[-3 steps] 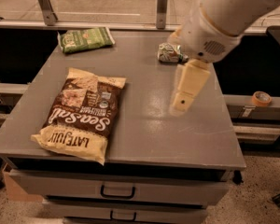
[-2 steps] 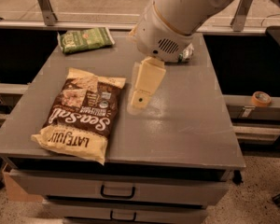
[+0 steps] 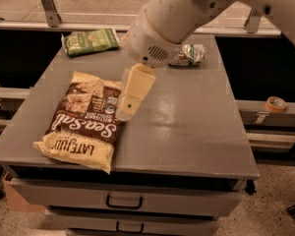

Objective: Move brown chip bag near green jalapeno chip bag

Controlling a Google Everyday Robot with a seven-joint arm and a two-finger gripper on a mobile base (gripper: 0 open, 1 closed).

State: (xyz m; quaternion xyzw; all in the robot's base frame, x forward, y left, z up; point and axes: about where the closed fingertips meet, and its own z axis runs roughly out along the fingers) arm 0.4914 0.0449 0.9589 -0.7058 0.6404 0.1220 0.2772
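Note:
The brown chip bag lies flat on the front left of the grey table, its "LATE JULY" end toward the front edge. The green jalapeno chip bag lies flat at the back left corner. My gripper hangs from the white arm, its cream-coloured end pointing down over the right edge of the brown bag. I cannot tell whether it touches the bag.
A small silvery-white and green packet lies at the back right of the table. A roll of tape sits on a rail to the right. Drawers are below the table front.
The arm and gripper have swung left across the table, from the right half to the brown bag's right edge. The bags have not moved.

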